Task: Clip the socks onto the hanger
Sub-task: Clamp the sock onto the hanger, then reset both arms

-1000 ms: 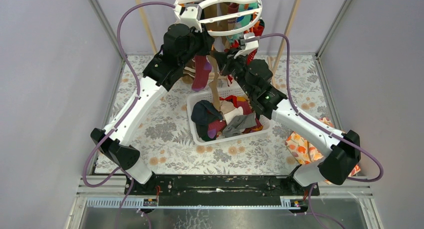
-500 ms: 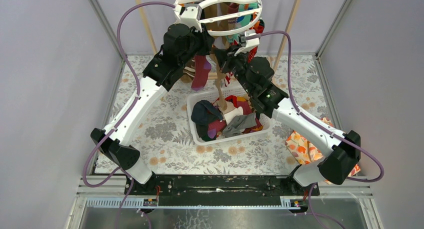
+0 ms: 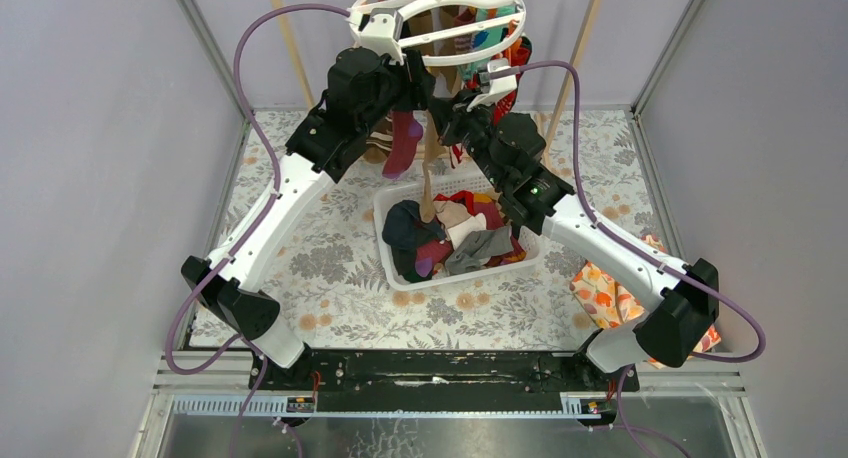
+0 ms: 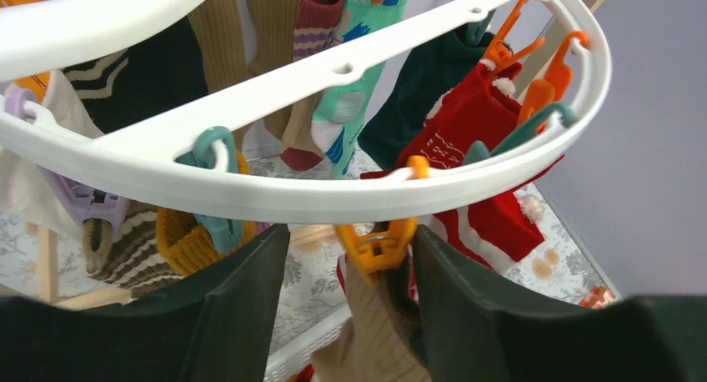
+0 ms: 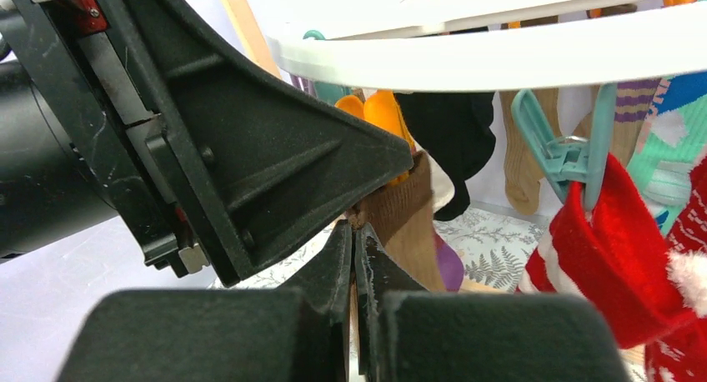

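Pinching tan sock (image 5: 407,205), right hand (image 5: 354,233) closed

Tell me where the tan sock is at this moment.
In the left wrist view the tan sock hangs at bottom centre, under the orange clip on the hanger rim, between the fingers of the left gripper.
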You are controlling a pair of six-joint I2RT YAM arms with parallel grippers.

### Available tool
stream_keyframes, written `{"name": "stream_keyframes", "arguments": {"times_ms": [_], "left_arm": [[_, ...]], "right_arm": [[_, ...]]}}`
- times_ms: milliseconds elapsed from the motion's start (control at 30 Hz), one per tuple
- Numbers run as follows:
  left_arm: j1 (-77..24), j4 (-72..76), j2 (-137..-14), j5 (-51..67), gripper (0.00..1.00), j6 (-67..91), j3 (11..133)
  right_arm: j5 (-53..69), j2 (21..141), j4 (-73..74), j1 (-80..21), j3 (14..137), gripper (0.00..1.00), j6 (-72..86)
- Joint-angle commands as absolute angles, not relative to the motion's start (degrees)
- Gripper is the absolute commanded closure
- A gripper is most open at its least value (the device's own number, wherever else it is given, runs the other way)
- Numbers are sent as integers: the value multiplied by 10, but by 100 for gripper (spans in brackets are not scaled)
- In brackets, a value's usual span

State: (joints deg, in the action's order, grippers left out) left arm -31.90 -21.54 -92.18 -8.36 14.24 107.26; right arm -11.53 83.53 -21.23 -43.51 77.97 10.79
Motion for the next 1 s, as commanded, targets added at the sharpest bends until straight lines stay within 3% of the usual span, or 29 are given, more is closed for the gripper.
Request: {"name": "stream_keyframes", "arguments": {"times_ms": [0,133,200,267,400,433,700,867,967], "left_arm": [[-323,-210,-894,-97,31,133,1076],[-320,-243,-871,-74,11,115,1078],[-311,-262,-854,-61,2,110,1070],[-292,-282,-832,-34,1,108,1055],[-216,-323,-788,76,1,107,1016],[-195,-331,-778,101,1,98,1001],[-8,-361,-708,207,2,26,878],[107,-292,-703,241,2,13,759],[123,-193,-703,224,1,12,649]], "right_arm": [[-129,833,-252,-440,807,93,119],[-125,830,-243,-440,808,86,119],[-123,828,-228,-440,813,75,117],[-125,821,-211,-440,815,55,114],[-122,795,-172,-440,807,6,106],[-124,785,-159,-440,803,1,106],[-183,648,-34,-411,707,0,131],[-195,535,-12,-290,553,0,184],[-190,516,-4,-189,471,0,237]]}}
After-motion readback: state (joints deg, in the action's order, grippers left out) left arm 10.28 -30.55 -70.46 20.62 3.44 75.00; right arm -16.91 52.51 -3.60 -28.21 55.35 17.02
